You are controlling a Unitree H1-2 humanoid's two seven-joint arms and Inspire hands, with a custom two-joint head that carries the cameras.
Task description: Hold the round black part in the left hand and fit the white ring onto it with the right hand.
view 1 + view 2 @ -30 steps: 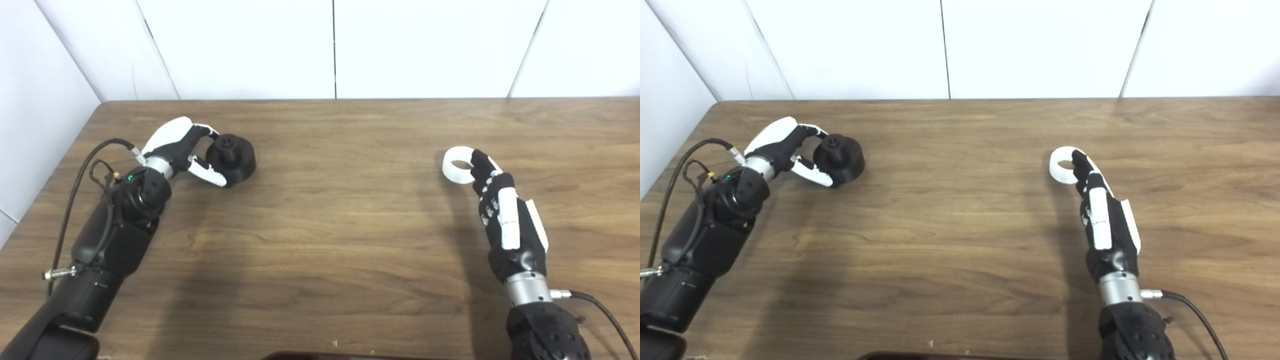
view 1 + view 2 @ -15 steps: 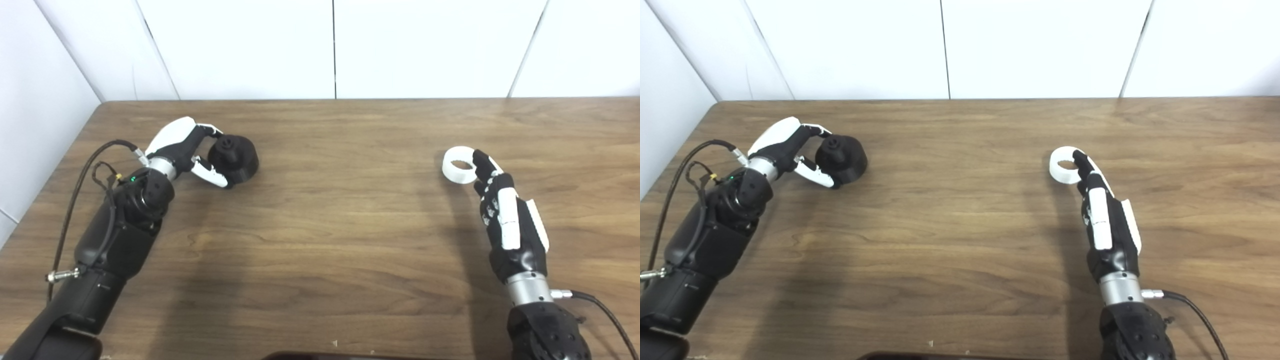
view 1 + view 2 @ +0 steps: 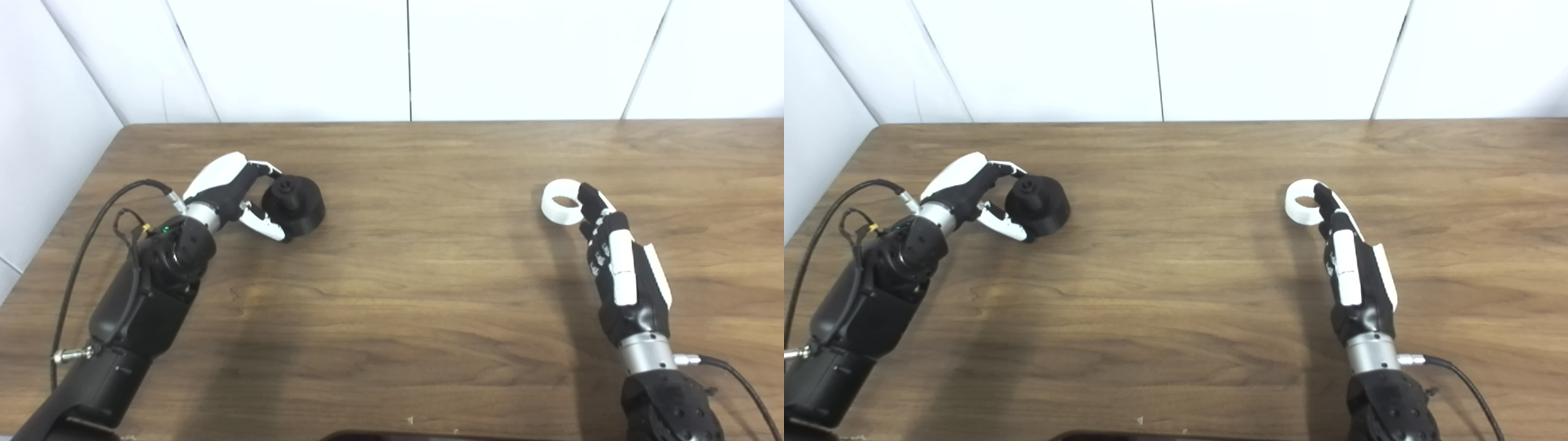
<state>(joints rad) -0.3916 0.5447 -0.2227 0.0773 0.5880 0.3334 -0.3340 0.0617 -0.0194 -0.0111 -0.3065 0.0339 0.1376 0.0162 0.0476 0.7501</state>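
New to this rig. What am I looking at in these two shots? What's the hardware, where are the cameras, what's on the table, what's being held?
This is a humanoid robot with two arms, each ending in a hand with fingers and a thumb. Both pictures come from two cameras side by side on its head, looking down at a wooden table, so they show one scene from slightly different spots. The arms enter from the bottom edge.

The left hand has its fingers and thumb wrapped around a round black part with a small knob on top. Whether the part is lifted or resting on the table, I cannot tell.

The right hand reaches to a white ring, fingertips at its edge. A firm grip is not clear from here.

The two pieces are far apart, not yet fitted.
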